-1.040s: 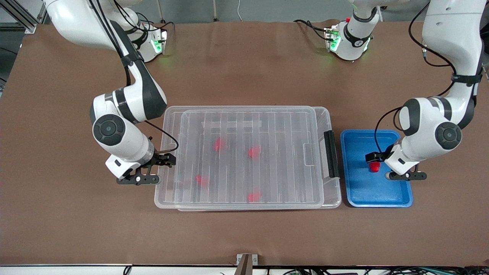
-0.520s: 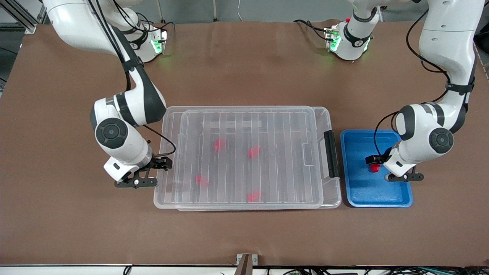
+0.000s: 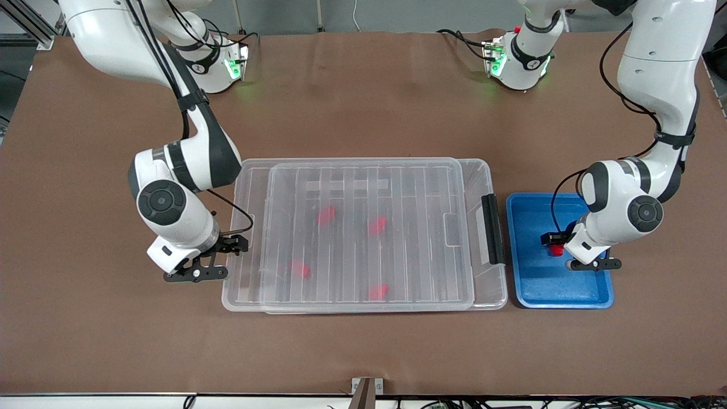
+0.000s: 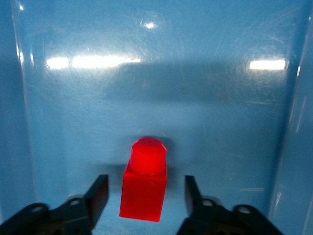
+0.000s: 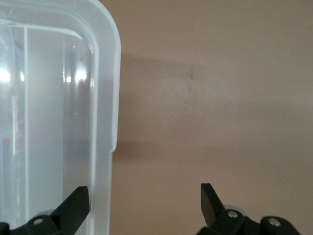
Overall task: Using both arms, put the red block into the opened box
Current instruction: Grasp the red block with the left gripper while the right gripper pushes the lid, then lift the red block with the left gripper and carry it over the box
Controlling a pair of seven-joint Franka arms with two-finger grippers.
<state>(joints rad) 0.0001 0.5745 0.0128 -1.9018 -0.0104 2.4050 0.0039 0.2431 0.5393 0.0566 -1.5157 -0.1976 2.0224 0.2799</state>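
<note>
Left gripper [image 4: 145, 198] down in the blue tray [image 3: 590, 295], jaws straddling the red block [image 4: 144, 187], not yet gripping. Right gripper [image 5: 145, 200] spread wide across the lid [image 3: 363, 187] edge of the box [image 3: 494, 298]. Box partly open; four blocks already inside.

The lid [image 3: 369, 233] now sits farther toward the right arm's end, pulled by the right claw [image 3: 218, 258]. The left claw [image 4: 144, 198] has narrowed around the red block [image 4: 144, 185].

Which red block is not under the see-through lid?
The red block standing on the blue tray, between the left gripper's fingers. The other four red blocks lie inside the clear box, under its lid.
</note>
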